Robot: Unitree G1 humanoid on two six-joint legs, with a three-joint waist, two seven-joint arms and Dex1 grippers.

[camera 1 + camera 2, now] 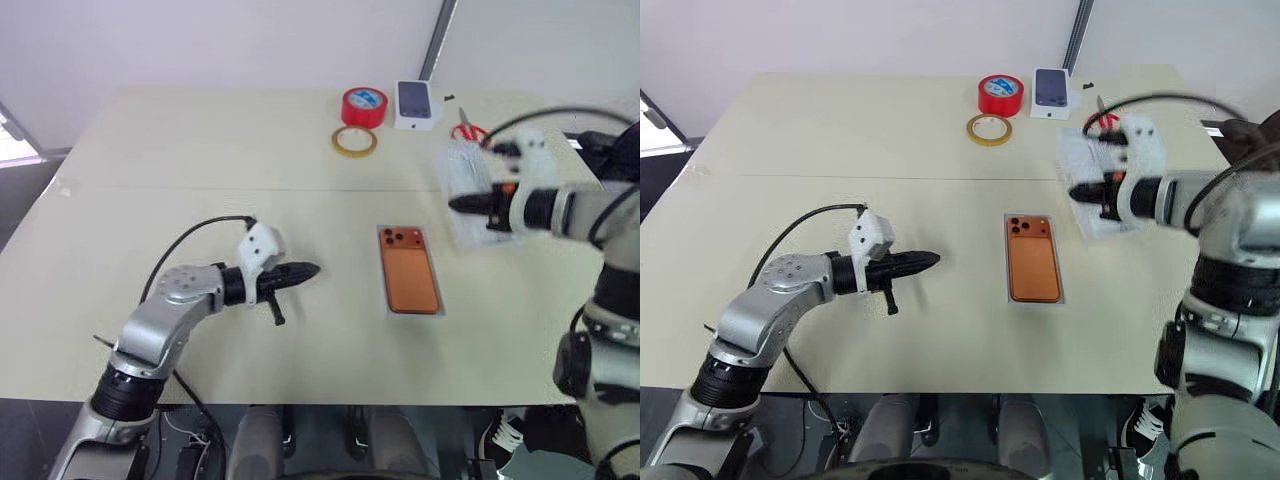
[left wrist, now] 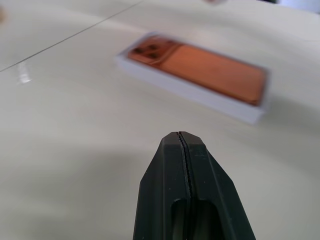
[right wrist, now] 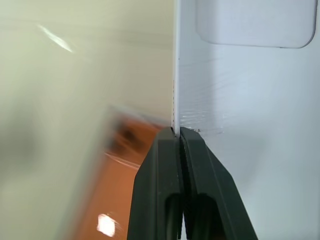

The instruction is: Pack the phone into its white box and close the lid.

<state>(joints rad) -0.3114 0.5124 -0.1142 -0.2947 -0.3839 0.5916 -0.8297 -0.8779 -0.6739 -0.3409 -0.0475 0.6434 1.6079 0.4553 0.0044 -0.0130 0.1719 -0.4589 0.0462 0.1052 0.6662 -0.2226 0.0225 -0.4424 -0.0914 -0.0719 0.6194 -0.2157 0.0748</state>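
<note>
With the slim orange phone [image 1: 410, 270] already lying in its shallow white box [image 2: 150, 74] on the desk [image 1: 200, 150], the right pincer [image 1: 462, 204], clamped on what appears to be the white rectangular lid [image 3: 250, 100] beside and above the box, is needing to lower it squarely on, while the left pincer [image 1: 308, 269] is hovering pressed together on the box's other side.

We see wide bare table [image 1: 200, 150] on the left side and at the near edge, so a hand can pass there freely. The phone [image 1: 409, 268] lies in the white box [image 1: 385, 300] at the middle, with open surface all around it. The left gripper [image 1: 310, 269], closed, hangs near its left side. At the far edge stand a red tape roll [image 1: 364, 106], a yellow tape ring [image 1: 355, 141], a small carton [image 1: 417, 104] and scissors [image 1: 467, 131]. The right gripper [image 1: 1076, 190] holds the lid [image 1: 1090, 170] above the right part of the table.
</note>
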